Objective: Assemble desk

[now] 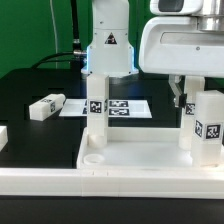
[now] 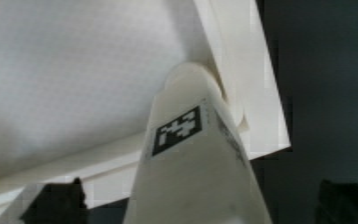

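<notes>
1. Nearest, the white plastic tray-like desk top [image 1: 120, 165] lies on the black worktop [image 1: 30, 85].
2. Three white square block legs stand in it, at the exterior view's left [image 1: 97, 112] and right [image 1: 208, 128].
3. The gripper [image 1: 182, 98] is released, its fingers [image 2: 60, 200] spread clear of a leg at the right.
4. Farther left lies a loose leg [image 1: 45, 106].

We are seeing the desk top [image 1: 60, 178] showing plain white all over. One standing leg [image 1: 96, 118] is showing white and wearing a black-and-white square tag, and the other two standing legs are wearing the same colours and pattern. The lying leg [image 1: 45, 106] is also showing white with a black-patterned tag. The marker board [image 1: 135, 100] is showing white with black-and-white tags. The worktop [image 1: 30, 85] is showing black, the backdrop [image 1: 35, 30] green, the arm [image 1: 108, 40] white. In the wrist view we are seeing the pincer [image 2: 202, 205] showing dark fingers [image 2: 59, 200] against a white leg [image 2: 194, 175] with a black-and-white tag.
</notes>
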Tool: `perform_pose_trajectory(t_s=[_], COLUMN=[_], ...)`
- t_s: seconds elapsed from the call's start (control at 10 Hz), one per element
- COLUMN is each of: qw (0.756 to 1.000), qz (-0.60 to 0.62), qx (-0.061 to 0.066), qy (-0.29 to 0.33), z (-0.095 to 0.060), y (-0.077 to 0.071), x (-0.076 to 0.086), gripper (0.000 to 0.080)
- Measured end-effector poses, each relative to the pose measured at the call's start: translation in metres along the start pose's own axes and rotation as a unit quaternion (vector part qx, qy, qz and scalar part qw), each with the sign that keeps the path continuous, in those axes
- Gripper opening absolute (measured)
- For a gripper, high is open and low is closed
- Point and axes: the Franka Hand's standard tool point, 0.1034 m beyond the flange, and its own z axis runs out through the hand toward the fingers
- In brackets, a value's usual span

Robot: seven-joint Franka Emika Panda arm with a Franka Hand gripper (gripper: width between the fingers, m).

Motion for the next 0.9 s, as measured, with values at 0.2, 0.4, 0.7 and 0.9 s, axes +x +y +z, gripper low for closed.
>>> perform_pose_trajectory(t_s=[0.2,0.4,0.7,0.9], qw=[0.997,0.991,0.975,0.975], qz=[-0.082,-0.135,-0.224,-0.223], qx=[-0.004,-0.004,-0.013,-0.012], qy=[0.002,0.003,0.004,0.005], z=[-0.0006,-0.0019,-0.0017,-0.0021], y=[0.0005,0.0011,0.0039,-0.0008], x=[0.0011,0.0032,0.0045,0.0030], gripper=[0.0649,0.0649,0.0649,0.0649])
